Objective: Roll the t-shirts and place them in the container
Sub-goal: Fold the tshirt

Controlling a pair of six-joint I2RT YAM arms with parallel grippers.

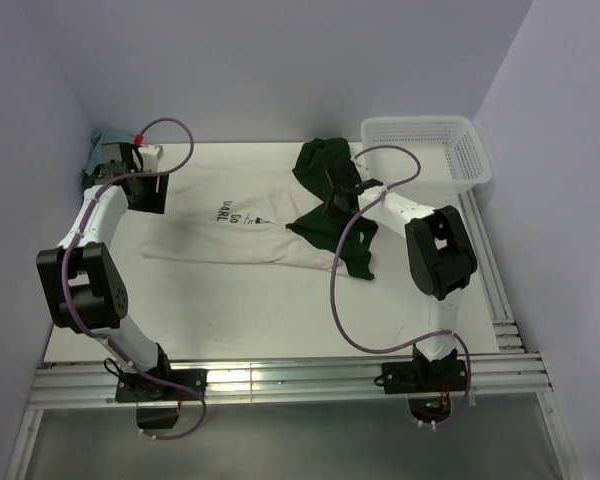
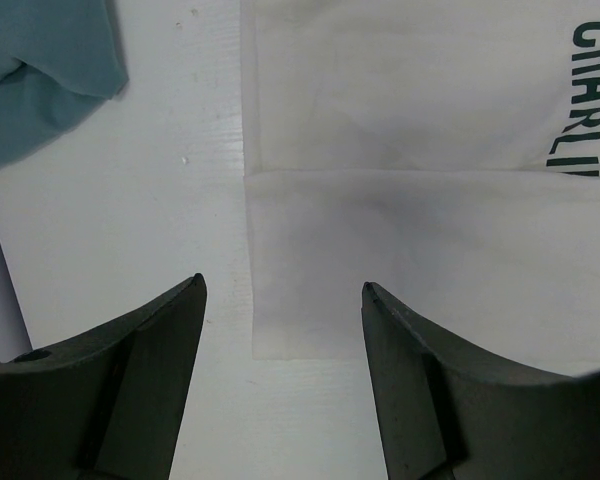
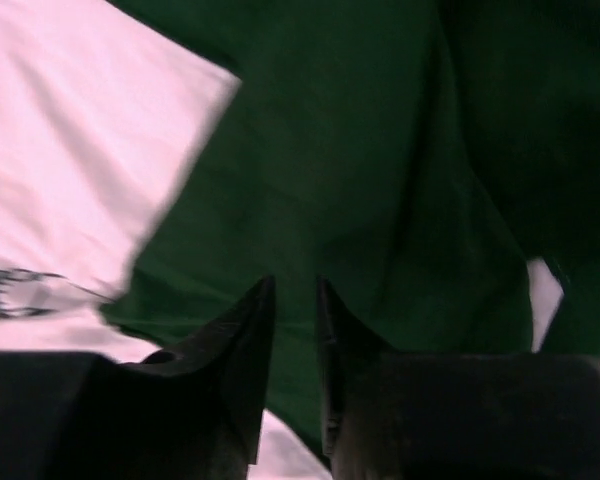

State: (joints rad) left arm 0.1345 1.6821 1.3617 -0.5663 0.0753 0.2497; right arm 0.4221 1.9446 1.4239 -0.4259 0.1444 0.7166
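One of the t-shirts [image 1: 235, 228], cream-white with dark green sleeves and a small dark print, lies spread flat across the table. Its hem corner [image 2: 280, 330] shows in the left wrist view, folded over on itself. My left gripper [image 1: 152, 195] [image 2: 283, 283] hovers open at that hem end, its fingers either side of the corner and holding nothing. My right gripper [image 1: 332, 203] [image 3: 295, 282] is low over the bunched green sleeve [image 3: 380, 150] at the collar end. Its jaws stand only a narrow gap apart, with green cloth showing beyond them and nothing clearly pinched.
A white mesh basket [image 1: 420, 123] stands at the back right, close to the right arm. A small teal-blue cloth [image 1: 98, 152] [image 2: 30, 80] lies at the back left by the wall. Metal rails [image 1: 485, 270] run along the table's right and near edges.
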